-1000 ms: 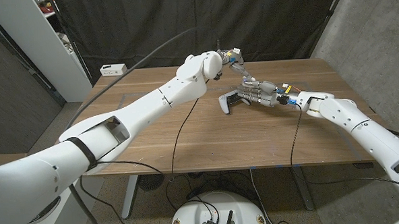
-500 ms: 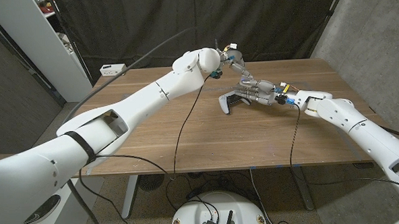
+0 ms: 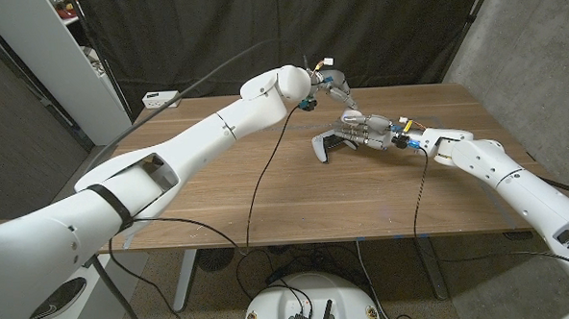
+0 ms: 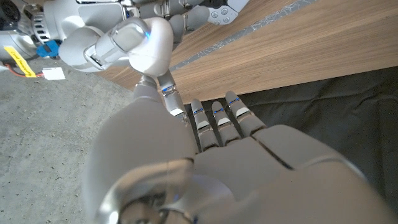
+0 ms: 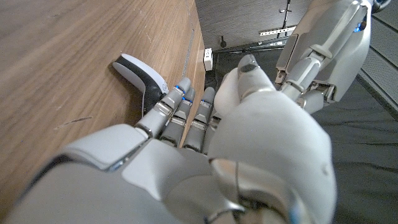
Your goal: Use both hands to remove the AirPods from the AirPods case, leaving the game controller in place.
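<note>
The white and black game controller (image 3: 322, 146) lies on the wooden table (image 3: 267, 203) past the middle. My right hand (image 3: 365, 134) hovers over the table just right of it, fingers curled toward it. In the right wrist view the fingertips (image 5: 177, 93) reach to the controller (image 5: 138, 70). The white AirPods case is held between that hand's fingers and thumb. My left hand (image 3: 331, 82) hovers above and behind the right hand. In the left wrist view its fingers (image 4: 214, 118) lie straight, side by side, with nothing seen in them.
A small white box (image 3: 162, 98) stands at the table's far left corner. A black cable (image 3: 257, 180) hangs from the left arm across the table, and another (image 3: 423, 187) trails from the right wrist. A white shelf (image 3: 69, 63) stands to the left, with a dark curtain behind.
My left arm has shifted slightly, turning the left hand a little in place. The right hand and the controller have stayed put.
</note>
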Tool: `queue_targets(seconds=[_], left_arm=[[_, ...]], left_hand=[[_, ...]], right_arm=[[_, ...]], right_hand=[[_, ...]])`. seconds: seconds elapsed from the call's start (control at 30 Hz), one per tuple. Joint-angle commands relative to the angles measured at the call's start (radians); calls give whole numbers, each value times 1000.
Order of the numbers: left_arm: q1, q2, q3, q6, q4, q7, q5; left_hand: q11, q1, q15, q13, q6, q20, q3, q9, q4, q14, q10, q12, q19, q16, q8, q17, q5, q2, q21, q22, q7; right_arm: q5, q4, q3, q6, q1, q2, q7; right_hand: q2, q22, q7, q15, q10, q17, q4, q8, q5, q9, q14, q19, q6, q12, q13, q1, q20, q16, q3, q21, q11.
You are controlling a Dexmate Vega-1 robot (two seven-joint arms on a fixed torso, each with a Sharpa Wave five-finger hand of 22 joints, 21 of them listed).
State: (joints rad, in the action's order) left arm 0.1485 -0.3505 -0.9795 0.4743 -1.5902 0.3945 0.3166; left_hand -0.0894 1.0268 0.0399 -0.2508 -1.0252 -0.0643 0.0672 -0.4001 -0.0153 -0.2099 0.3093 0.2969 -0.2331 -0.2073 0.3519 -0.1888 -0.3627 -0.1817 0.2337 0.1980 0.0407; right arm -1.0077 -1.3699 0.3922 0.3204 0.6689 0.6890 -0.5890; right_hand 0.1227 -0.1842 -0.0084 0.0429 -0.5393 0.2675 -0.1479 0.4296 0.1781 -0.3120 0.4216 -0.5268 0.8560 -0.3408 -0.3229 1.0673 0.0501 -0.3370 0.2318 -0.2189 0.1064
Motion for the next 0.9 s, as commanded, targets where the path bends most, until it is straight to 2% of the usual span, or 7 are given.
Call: queue_targets(seconds=[0.03, 0.13, 0.23, 0.37, 0.5, 0.73, 0.9], left_arm=[[-25, -15, -31, 33, 2, -11, -45], [-33, -21, -45, 47, -2, -5, -38], [-41, -26, -62, 64, -9, -4, -22], [-51, -35, -96, 99, -35, -13, 31], [-44, -45, -103, 102, -56, -30, 57], [8, -78, -60, 58, -99, -85, 53], [75, -111, -3, -8, -144, -146, 24]], left_hand=[[4, -37, 29, -4, 21, 9, 17, -10, 28, -10, 9, 2, -14, -3, 0, -5, 7, 11, 12, 7, -14], [-2, -106, 32, -3, 43, 17, 61, -16, 67, -7, 5, -3, -12, 0, -12, -6, 27, 47, 12, 7, -25], [25, -141, 26, -1, 64, 13, 85, -17, 86, -4, -6, -10, -9, 2, -26, -7, 35, 61, 11, 8, -36], [21, -150, 23, -1, 77, 11, 94, -13, 92, -4, -7, -11, -8, 3, -37, -6, 37, 65, 11, 8, -37], [28, -163, 23, -2, 139, 9, 113, 1, 97, -3, -15, -15, -5, 4, -75, -6, 38, 83, 10, 8, -44], [32, -187, 21, -4, 228, -3, 144, 22, 108, 2, -24, -20, 2, 5, -128, -7, 36, 107, 7, 8, -31], [28, -182, 19, -5, 238, -7, 149, 29, 106, 1, -21, -19, 3, 5, -136, -7, 32, 108, 7, 8, -18]], right_arm=[[0, 12, -3, 3, 0, 1, 3], [4, 18, -2, -1, -3, -1, 3], [13, 16, -2, -9, -4, 0, 7], [32, 9, 2, -23, -6, 7, 15], [52, 2, 4, -41, -5, 12, 26], [96, 6, 7, -94, 2, 18, 50], [116, 24, 15, -110, -9, 14, 55]], right_hand=[[9, -1, -86, 154, -3, 4, 0, 7, 4, -63, -5, 2, 92, -7, -5, 1, 15, -6, -5, 2, 4], [9, -1, -85, 153, -4, 4, 0, 7, 4, -62, -5, 3, 94, -7, -5, 3, 14, -7, -7, 2, 3], [10, -1, -83, 151, -7, 4, 0, 8, 4, -63, -5, 2, 97, -8, -6, 4, 13, -8, -8, 1, 2], [10, -1, -76, 149, -12, 4, -1, 9, 4, -64, -4, 1, 100, -10, -7, 7, 11, -9, -9, 0, -3], [10, -1, -70, 148, -17, 4, -1, 11, 4, -65, -3, 0, 104, -12, -8, 10, 10, -10, -10, 0, -9], [11, -1, -67, 146, -28, 5, -2, 13, 3, -66, -2, -1, 108, -16, -10, 14, 9, -12, -12, -1, -5], [11, -1, -67, 147, -30, 5, -2, 12, 3, -66, -2, -1, 109, -17, -11, 15, 8, -13, -14, -1, -5]])
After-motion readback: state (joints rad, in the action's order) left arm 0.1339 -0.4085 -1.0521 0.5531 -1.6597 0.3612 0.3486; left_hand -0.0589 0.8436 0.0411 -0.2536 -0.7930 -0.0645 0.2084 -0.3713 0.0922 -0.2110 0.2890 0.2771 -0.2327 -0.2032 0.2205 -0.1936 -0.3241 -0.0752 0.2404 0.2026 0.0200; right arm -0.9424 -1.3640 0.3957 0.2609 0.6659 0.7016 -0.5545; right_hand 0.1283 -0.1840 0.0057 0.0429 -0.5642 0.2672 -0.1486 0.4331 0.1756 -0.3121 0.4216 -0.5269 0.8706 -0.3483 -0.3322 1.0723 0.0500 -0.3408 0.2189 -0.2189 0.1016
